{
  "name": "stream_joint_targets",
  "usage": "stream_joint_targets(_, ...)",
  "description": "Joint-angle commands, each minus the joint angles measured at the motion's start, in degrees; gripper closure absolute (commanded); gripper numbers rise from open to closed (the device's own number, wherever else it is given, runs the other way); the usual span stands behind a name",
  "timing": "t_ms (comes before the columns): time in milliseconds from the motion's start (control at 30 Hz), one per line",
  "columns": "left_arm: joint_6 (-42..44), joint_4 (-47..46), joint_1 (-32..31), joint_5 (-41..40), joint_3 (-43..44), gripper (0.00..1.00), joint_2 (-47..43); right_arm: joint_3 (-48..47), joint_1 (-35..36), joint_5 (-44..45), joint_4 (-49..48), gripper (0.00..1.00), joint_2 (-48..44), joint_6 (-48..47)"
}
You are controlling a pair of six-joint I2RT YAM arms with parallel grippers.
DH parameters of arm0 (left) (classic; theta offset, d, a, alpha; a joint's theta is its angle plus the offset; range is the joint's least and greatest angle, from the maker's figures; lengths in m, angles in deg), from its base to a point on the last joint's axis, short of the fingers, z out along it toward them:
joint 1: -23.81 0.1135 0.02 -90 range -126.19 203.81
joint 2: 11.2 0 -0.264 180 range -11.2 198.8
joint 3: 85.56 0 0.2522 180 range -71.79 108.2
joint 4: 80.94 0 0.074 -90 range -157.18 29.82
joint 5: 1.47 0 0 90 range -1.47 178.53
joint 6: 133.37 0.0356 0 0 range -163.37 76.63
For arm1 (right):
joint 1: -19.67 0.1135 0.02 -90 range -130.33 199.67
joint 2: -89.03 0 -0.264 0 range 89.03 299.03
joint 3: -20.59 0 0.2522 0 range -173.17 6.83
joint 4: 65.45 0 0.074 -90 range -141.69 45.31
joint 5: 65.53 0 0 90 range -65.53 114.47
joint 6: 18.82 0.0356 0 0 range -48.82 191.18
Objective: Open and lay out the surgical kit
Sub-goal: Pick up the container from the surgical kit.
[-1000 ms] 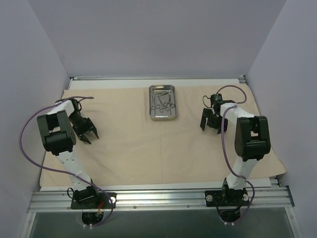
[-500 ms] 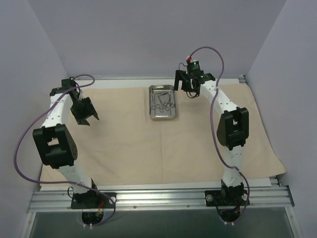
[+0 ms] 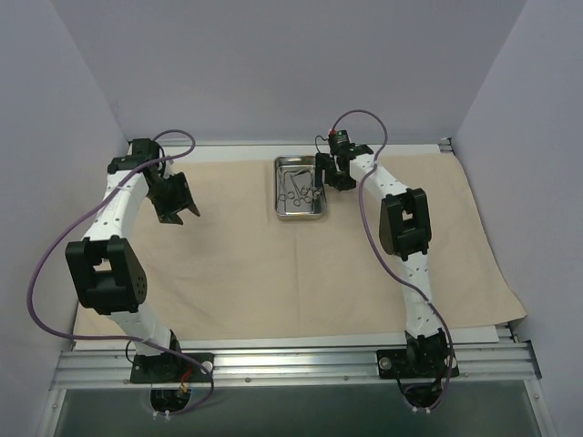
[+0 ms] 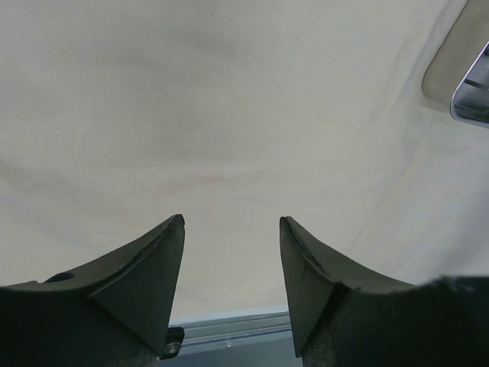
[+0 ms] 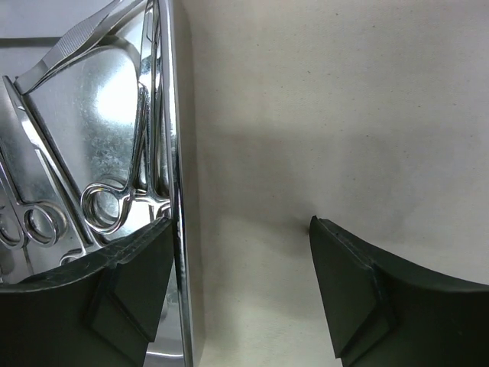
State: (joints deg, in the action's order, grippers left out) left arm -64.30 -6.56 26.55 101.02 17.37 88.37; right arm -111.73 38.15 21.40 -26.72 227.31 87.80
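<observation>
In the top view the whole beige cloth wrap (image 3: 273,264) is seen spread flat, and the steel tray (image 3: 301,217) is seen resting on its far middle part. The forceps (image 3: 299,185) lie inside the tray, but in this view they are too small to be counted.

In the right wrist view only the right part of the tray is included, but it is shown much closer. Ring handles and thin shanks can be made out on the shiny floor, some of them overlapping, and the tray's right rim is seen as a straight bright line with bare cloth beside it. In the left wrist view only one rounded corner of the tray is caught, and most of the rest is plain cloth.

The right gripper (image 3: 326,175) is held at the right side of the tray and is spread wide. One finger is placed over the tray's right rim and the other over the cloth just beside the tray. Nothing is held between them, and it cannot be told whether the rim is touched.

The left gripper (image 3: 178,205) is held well to the left of the tray, above bare cloth. Its fingers are also spread apart, and nothing is held between them.
</observation>
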Motion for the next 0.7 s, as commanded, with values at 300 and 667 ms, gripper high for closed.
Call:
stream_joint_targets(300, -0.52, 0.46, -0.28, 0.60, 0.40, 0.41, -2.54, -4.74, 1.82, -2.11, 0.25, 0.82, -0.29, -0.10)
stream_joint_targets(667, -0.69, 3.01, -0.37, -1.33, 2.94, 0.42, -2.36, -14.42, 5.95, -3.61, 6.23, 1.00, -5.82, 0.34)
